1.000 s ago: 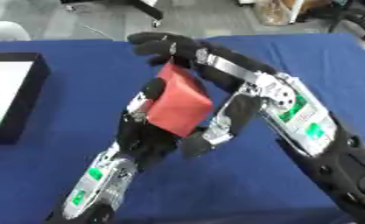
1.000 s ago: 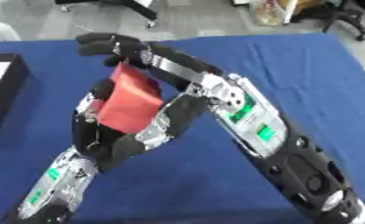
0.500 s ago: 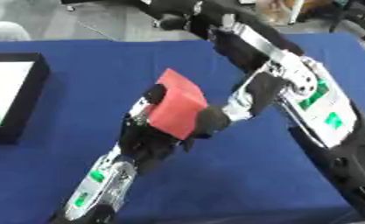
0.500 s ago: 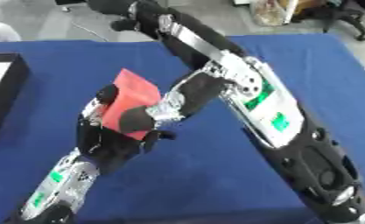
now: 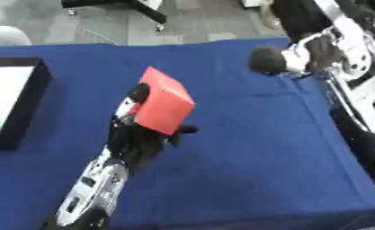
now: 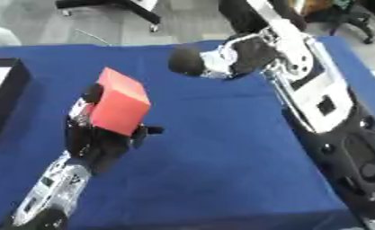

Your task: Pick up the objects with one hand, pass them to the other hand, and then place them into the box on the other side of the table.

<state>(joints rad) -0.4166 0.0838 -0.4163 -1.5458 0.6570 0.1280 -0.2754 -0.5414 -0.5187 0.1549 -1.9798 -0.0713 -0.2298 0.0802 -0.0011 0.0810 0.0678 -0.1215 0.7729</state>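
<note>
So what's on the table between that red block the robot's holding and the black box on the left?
Nothing: only bare blue tablecloth separates the red block, held in the left hand, from the black box, seen best in the left eye view.

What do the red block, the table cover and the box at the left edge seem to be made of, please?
The red block looks like matte foam or painted wood: flat faces, sharp edges, no gloss; which one is unclear. The table cover looks like blue cloth, dull, with soft creases. The box has thin, black, matte walls, perhaps cardboard or plastic. The left hand holds the block.
</note>
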